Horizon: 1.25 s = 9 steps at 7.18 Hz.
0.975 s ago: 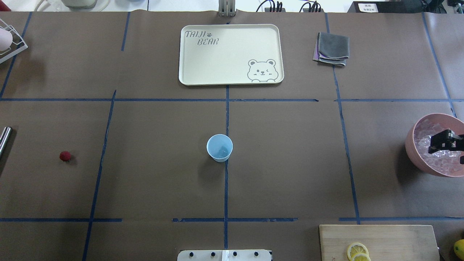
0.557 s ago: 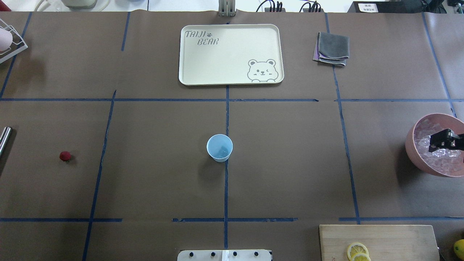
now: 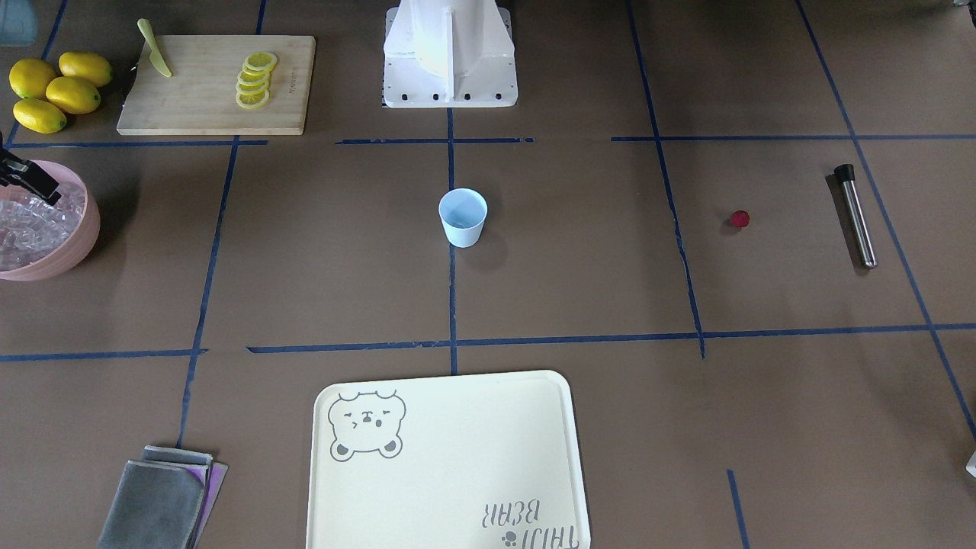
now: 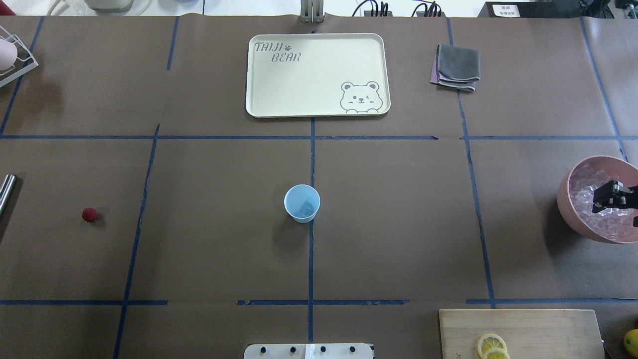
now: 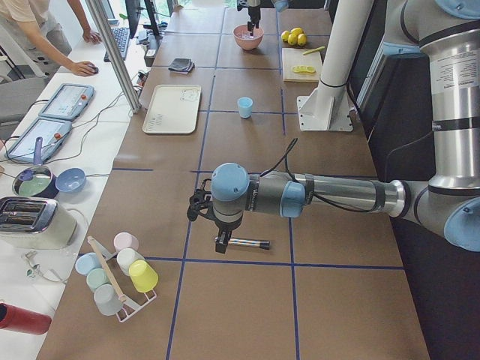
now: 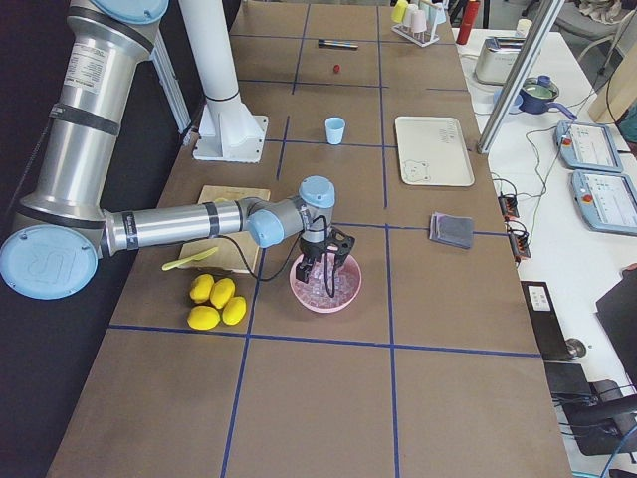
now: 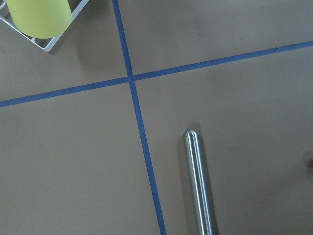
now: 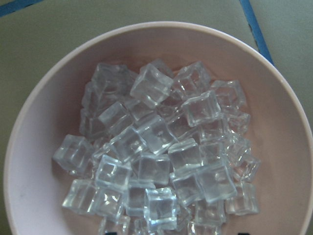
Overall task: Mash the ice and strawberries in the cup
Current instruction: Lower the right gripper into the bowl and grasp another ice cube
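Observation:
The pale blue cup stands upright at the table's middle and also shows in the front view. A faint shape lies inside it; I cannot tell what it is. The small dark-red strawberry lies alone on the table far to the left. Several clear ice cubes fill the pink bowl at the right edge. My right gripper hangs open just above the ice, holding nothing. My left gripper shows only in the exterior left view, above a steel rod; I cannot tell if it is open.
A cream bear tray and a folded grey cloth lie at the far side. A cutting board with lemon slices lies at the near right, lemons beside it. A cup rack stands at the left end.
My right gripper has sunk a little lower toward the ice in the bowl and shifted slightly right. Cup, strawberry and rod have not moved.

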Each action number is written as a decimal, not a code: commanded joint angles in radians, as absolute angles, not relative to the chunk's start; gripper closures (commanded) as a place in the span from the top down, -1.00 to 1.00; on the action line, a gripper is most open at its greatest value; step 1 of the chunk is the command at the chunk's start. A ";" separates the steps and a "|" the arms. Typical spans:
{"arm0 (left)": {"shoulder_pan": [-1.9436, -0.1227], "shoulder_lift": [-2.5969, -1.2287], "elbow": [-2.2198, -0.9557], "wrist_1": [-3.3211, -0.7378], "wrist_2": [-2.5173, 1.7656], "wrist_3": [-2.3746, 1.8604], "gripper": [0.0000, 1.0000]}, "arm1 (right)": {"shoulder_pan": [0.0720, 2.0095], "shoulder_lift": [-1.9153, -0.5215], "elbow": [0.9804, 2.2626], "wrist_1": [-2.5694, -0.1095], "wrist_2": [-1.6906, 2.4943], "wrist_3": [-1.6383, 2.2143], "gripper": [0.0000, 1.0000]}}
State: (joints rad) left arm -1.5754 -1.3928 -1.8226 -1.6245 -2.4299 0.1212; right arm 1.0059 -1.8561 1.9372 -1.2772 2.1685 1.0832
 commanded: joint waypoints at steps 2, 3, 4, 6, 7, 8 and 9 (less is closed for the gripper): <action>-1.577 -1.393 -1.825 -1.624 -2.430 0.121 1.00 | 1.003 -1.824 1.884 -1.278 2.172 1.091 0.50; -1.577 -1.393 -1.828 -1.624 -2.430 0.121 1.00 | 1.003 -1.810 1.875 -1.279 2.174 1.121 0.49; -1.577 -1.393 -1.832 -1.623 -2.430 0.121 1.00 | 1.002 -1.804 1.871 -1.278 2.174 1.167 0.42; -1.577 -1.393 -1.832 -1.623 -2.430 0.121 1.00 | 1.002 -1.804 1.871 -1.278 2.174 1.170 0.20; -1.577 -1.393 -1.833 -1.623 -2.430 0.121 1.00 | 1.002 -1.804 1.871 -1.278 2.172 1.189 -0.21; -1.577 -1.393 -1.833 -1.623 -2.430 0.121 1.00 | 1.002 -1.802 1.873 -1.278 2.180 1.192 -0.78; -1.577 -1.391 -1.833 -1.623 -2.430 0.121 1.00 | 1.002 -1.802 1.881 -1.276 2.203 1.189 -0.98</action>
State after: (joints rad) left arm -1.5769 -1.3925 -1.8328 -1.6230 -2.4298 0.1212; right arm 1.0017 -1.8031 1.8741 -1.2775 2.1825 1.1878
